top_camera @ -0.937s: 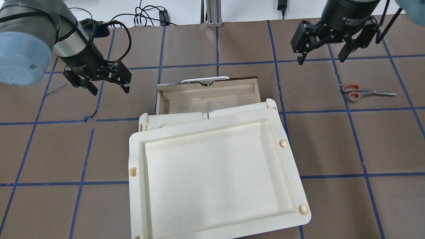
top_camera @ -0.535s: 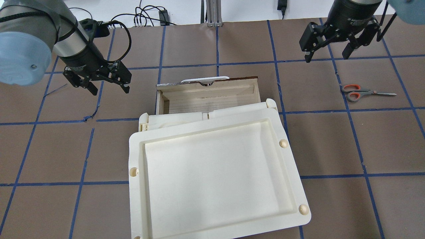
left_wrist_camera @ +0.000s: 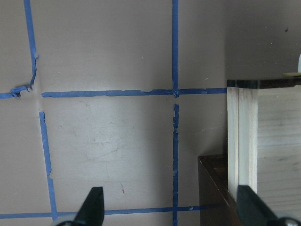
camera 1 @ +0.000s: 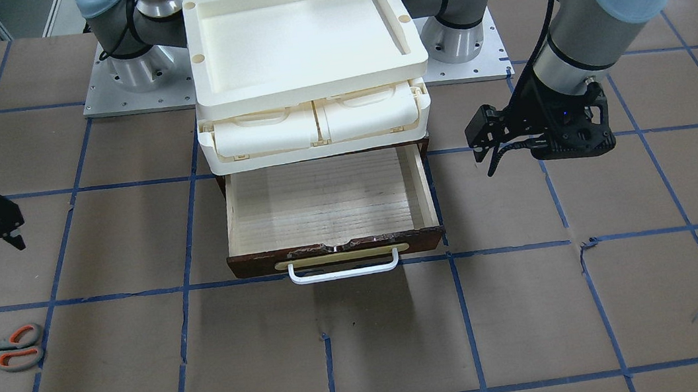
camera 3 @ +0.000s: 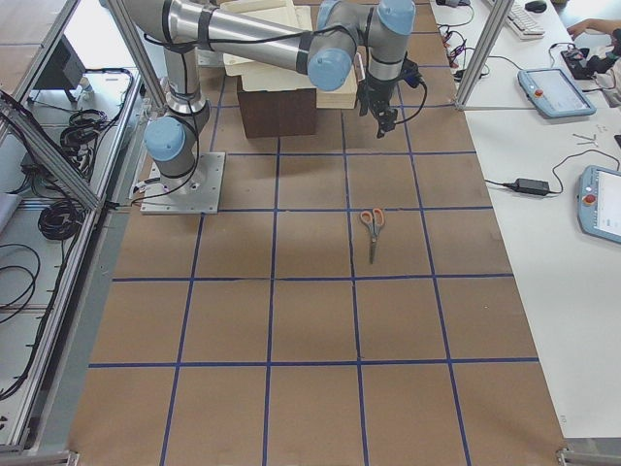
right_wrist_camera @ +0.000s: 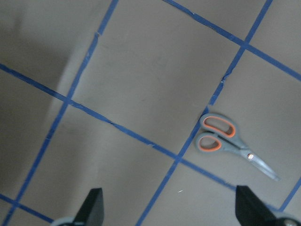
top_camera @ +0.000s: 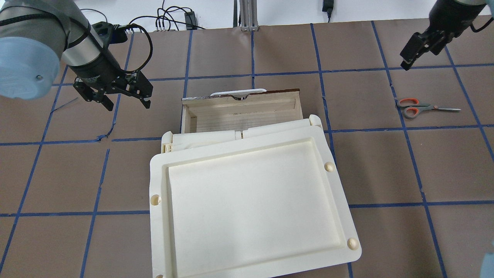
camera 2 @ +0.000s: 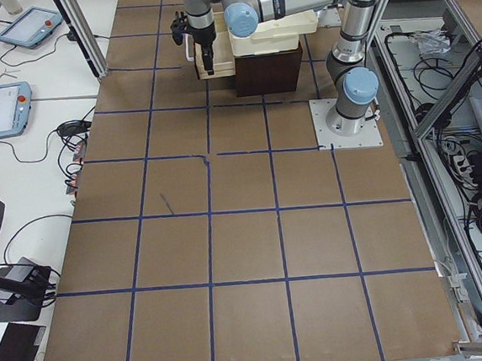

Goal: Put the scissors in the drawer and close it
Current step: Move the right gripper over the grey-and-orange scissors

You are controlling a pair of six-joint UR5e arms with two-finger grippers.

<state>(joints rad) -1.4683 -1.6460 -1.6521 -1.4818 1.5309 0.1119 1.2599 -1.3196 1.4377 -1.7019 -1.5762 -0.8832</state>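
Observation:
The scissors (top_camera: 420, 107), grey handles with orange inside, lie flat on the table at the right, and also show in the front view (camera 1: 1, 348) and the right wrist view (right_wrist_camera: 225, 141). The wooden drawer (top_camera: 239, 95) stands pulled open and empty, its dark front and white handle toward the far side (camera 1: 336, 251). My right gripper (top_camera: 409, 58) hangs open above the table, beyond the scissors; in its own view (right_wrist_camera: 171, 207) the jaws stand wide apart. My left gripper (top_camera: 127, 105) is open and empty, left of the drawer; its wrist view (left_wrist_camera: 171, 207) shows the drawer's side wall (left_wrist_camera: 242, 141).
A cream plastic tray unit (top_camera: 162, 181) with two flap compartments (camera 1: 313, 124) sits on top of the drawer's cabinet. Blue tape lines grid the brown table. Cables lie beyond the far edge (top_camera: 170, 19).
My right gripper has moved to the right and farther back, and has turned, now standing beyond the scissors. The left arm, the drawer and the scissors have not moved.

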